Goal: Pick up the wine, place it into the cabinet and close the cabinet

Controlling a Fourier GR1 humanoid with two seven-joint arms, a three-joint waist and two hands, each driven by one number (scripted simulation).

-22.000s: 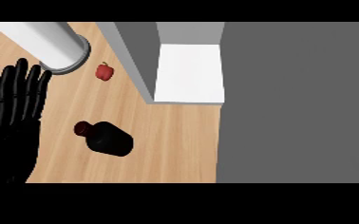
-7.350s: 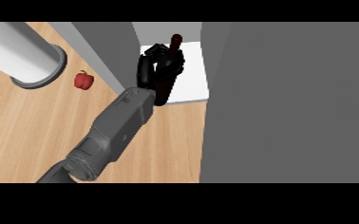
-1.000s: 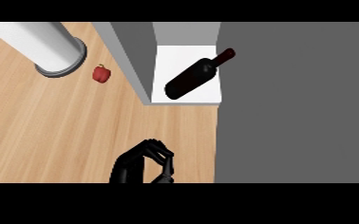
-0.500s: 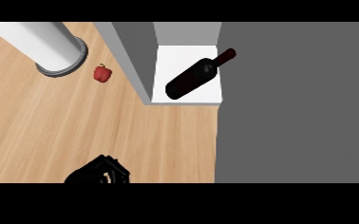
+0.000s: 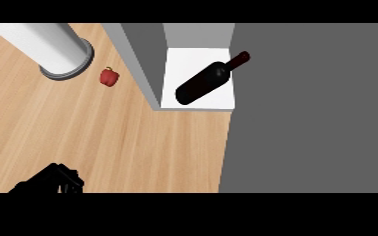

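wood-grain counter (image 5: 148, 145), dark tapered wine (image 5: 203, 82) aslant in white cabinet (image 5: 193, 60); black robot hand (image 5: 50, 181), state unclear

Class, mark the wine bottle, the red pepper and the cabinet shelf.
wine bottle (image 5: 201, 86): head view, on its dark body.
red pepper (image 5: 109, 76): head view, on its middle.
cabinet shelf (image 5: 184, 62): head view, on bare white surface beside the bottle.

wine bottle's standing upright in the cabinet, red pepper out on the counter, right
No: the head view shows the bottle lying on its side in the cabinet, not upright. The pepper is out on the counter.
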